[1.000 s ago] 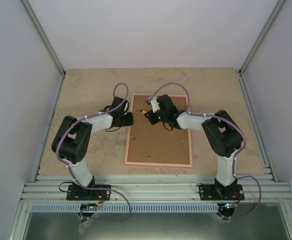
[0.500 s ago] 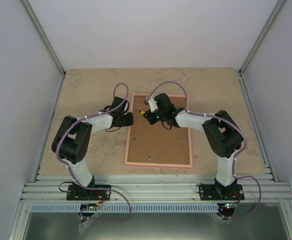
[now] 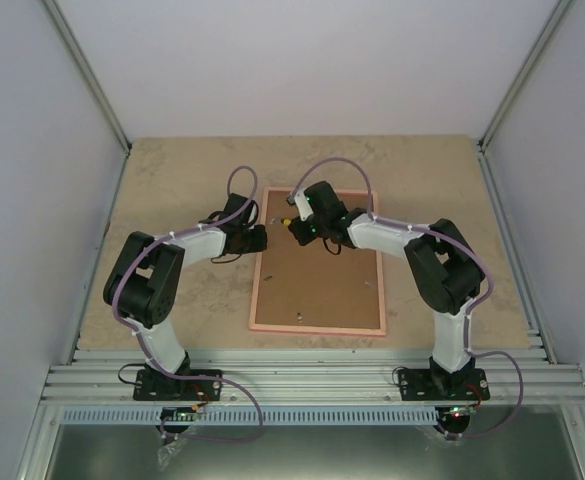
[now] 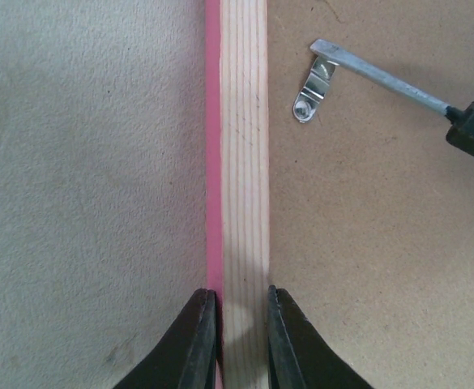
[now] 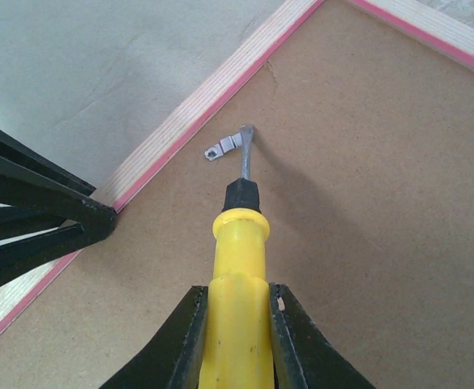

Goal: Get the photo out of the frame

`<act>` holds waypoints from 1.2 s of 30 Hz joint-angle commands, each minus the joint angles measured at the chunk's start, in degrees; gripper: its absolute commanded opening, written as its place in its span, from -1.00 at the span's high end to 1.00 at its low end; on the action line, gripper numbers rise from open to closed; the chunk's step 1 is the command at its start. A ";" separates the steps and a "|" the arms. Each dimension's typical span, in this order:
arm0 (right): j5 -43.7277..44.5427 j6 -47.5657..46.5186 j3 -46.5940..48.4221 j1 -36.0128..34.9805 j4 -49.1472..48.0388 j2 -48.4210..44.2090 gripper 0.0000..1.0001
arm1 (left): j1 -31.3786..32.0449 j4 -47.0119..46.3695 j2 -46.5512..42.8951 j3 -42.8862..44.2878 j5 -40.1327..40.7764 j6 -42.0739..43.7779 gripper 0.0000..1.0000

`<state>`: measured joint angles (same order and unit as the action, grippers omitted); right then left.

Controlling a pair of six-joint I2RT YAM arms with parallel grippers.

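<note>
The frame [image 3: 322, 290] lies face down on the table, brown fibreboard back up, pink edge around it. The photo is hidden under that backing. My left gripper [image 3: 259, 237] is shut on the frame's left rail [image 4: 245, 162], one finger on each side of the wood, as the left wrist view [image 4: 242, 293] shows. My right gripper [image 5: 238, 288] is shut on a yellow-handled screwdriver [image 5: 241, 235]. Its blade tip touches a small metal retaining clip [image 5: 224, 147] on the backing beside the left rail. The same clip [image 4: 315, 81] and blade [image 4: 390, 79] appear in the left wrist view.
A beige stone-patterned table [image 3: 172, 180] carries the frame, with white walls on three sides. An aluminium rail [image 3: 312, 380] runs along the near edge at the arm bases. Another small clip [image 3: 299, 314] sits near the frame's bottom rail.
My right gripper has barely moved with the screwdriver. The left gripper has stayed on the rail.
</note>
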<state>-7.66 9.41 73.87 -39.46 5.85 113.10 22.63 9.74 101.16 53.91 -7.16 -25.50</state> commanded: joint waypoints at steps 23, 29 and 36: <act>3.69 -1.80 -11.36 -0.98 0.03 -16.78 0.99 | 0.48 3.01 -2.84 -3.69 5.88 -7.59 0.75; 10.26 0.08 -25.20 -0.26 -9.84 -29.09 0.99 | 0.48 -0.72 -6.31 -9.42 4.17 -17.70 0.93; 12.92 4.66 -36.14 0.24 -18.03 -38.05 0.99 | 1.63 -1.70 -16.34 -18.61 8.18 -33.54 0.93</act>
<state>2.24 10.96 41.17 -39.35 -4.49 78.46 23.40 6.79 89.76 40.51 -1.83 -44.27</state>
